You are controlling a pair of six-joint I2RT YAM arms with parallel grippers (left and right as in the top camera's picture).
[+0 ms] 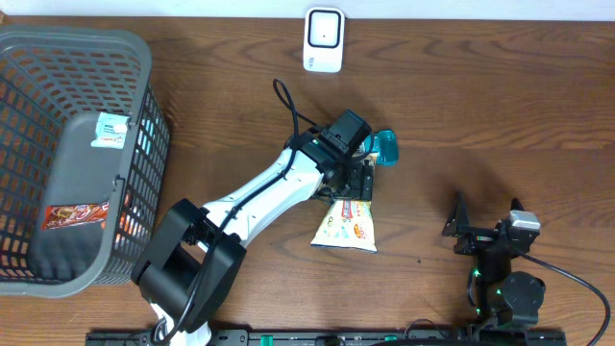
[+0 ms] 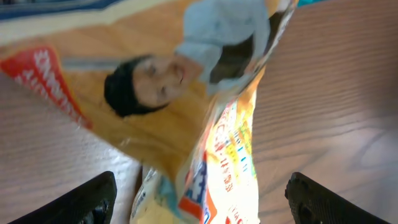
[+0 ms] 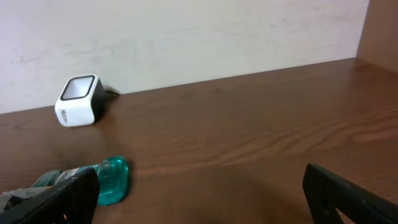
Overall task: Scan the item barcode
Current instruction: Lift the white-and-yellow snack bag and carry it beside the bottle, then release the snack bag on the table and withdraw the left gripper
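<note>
Yellow bag (image 1: 346, 229) lies on the desk (image 1: 500, 106) near the middle, its top end tucked under the left gripper (image 1: 357, 185). That gripper is spread wide: in the wrist view its fingers (image 2: 87, 202) stand out at either side of the bag with wood showing between, so I'd say nothing is pinched. The right gripper (image 1: 459, 226) is parked well off to the side, equally wide, with nothing in it.

The scanner (image 1: 324, 40) sits at the far edge, well apart from the bag, so the whole carry has yet to be done. I can't make out a barcode on the printed face that shows; if it's underneath, a straight lift would present the wrong side. The film looks slick and crumpled, and a pinch on a loose fold could let the bag sag, swing or slide out on the way. A crease across the code would also spoil the read. A teal thing (image 1: 386, 146) lies just beside the gripper and could get knocked when it closes or lifts.
</note>
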